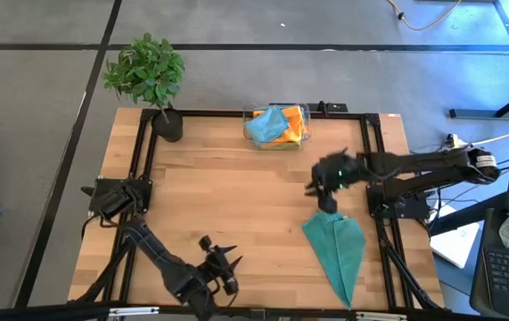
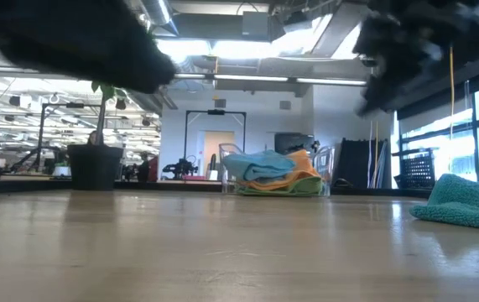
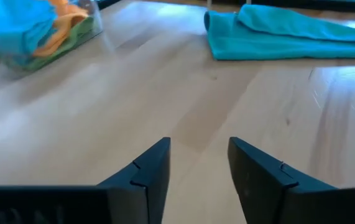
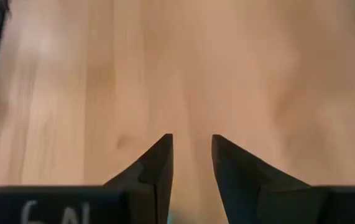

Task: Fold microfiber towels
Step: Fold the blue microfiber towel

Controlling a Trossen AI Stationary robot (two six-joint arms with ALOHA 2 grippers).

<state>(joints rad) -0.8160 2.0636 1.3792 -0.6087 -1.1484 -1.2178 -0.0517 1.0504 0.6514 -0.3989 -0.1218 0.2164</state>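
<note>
A teal microfiber towel (image 1: 338, 248) lies folded into a long wedge near the table's right edge, flat on the wood; it also shows in the low view (image 2: 465, 207) and the left wrist view (image 3: 289, 34). More towels, blue, orange and green, sit bunched in a clear bin (image 1: 276, 126) at the far edge. My right gripper (image 1: 323, 185) hovers open above the table just beyond the teal towel's far end, nothing between its fingers (image 4: 193, 149). My left gripper (image 1: 225, 267) stands open near the front edge, left of the towel, empty (image 3: 199, 155).
A potted plant (image 1: 151, 80) stands at the far left corner. Black frame rails (image 1: 143, 160) run along the table's sides. Bare wood (image 1: 227, 196) lies between the bin, the teal towel and my left gripper.
</note>
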